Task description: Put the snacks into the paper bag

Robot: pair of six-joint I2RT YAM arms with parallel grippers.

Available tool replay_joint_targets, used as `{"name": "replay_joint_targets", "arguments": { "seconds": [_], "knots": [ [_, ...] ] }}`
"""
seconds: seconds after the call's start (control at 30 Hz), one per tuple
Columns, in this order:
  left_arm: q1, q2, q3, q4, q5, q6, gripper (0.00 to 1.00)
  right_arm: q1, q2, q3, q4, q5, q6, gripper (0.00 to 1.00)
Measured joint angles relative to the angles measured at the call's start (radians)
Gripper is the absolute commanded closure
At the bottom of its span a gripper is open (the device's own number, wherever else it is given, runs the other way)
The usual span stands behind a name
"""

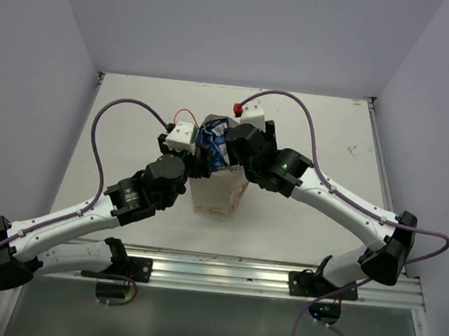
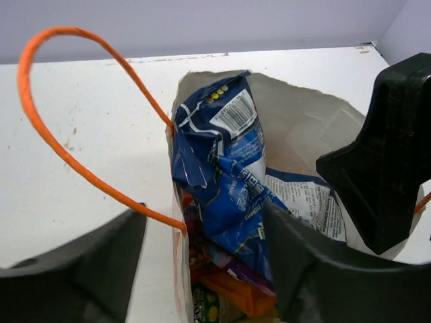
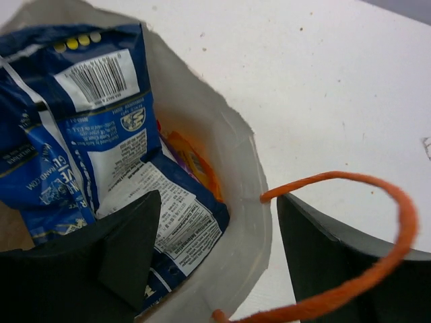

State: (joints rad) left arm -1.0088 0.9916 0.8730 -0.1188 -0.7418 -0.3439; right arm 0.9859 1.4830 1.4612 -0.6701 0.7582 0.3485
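Paper bag: the small upright pale tan paper bag stands near the middle of the white worktop, away from all four edges, with its mouth open upward.
Blue packet: the crumpled blue glossy foil packet stands on end in the bag's mouth, and its barcoded top pokes above the rim.
Other packets: below it inside the bag, an orange-yellow foil packet and a purple foil packet are visible. The rest is too hidden to sort out.
Left tool: the left tool is spread wide and grips nothing. It straddles the bag's left wall, with one finger outside over the worktop and the other over the bag's inside, just beside the blue packet.
Right tool: the right tool is also spread wide and empty. One finger lies over the blue packet inside the bag and the other is outside, with the right wall between them.
Handles: one thin orange string handle arches up beside the left tool's outer finger. The other loops across the right tool's outer finger.
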Motion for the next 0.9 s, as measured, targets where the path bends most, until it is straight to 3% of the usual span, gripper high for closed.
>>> {"name": "replay_joint_targets", "arguments": {
  "seconds": [0.23,0.33,0.5,0.57,0.7,0.9],
  "knots": [
    [-0.021,-0.016,0.137,0.013,-0.103,0.08,0.1,0.002,-0.137,0.032,0.034,0.053,-0.039,0.21],
    [-0.022,-0.091,0.159,0.031,-0.19,0.133,0.0,0.004,-0.252,0.024,0.047,0.143,-0.047,0.16],
    [0.003,-0.234,0.14,0.101,-0.313,0.262,0.0,0.007,-0.432,-0.043,0.014,0.338,-0.014,0.07],
    [0.073,-0.272,0.108,0.116,-0.29,0.277,0.0,0.006,-0.482,-0.072,-0.049,0.412,0.028,0.07],
    [0.321,-0.265,0.053,0.07,-0.15,0.252,0.0,0.006,-0.516,-0.126,-0.203,0.49,0.164,0.05],
    [0.675,-0.14,-0.019,0.039,0.21,0.166,0.0,0.007,-0.497,-0.234,-0.34,0.498,0.305,0.05]
  ]
}}
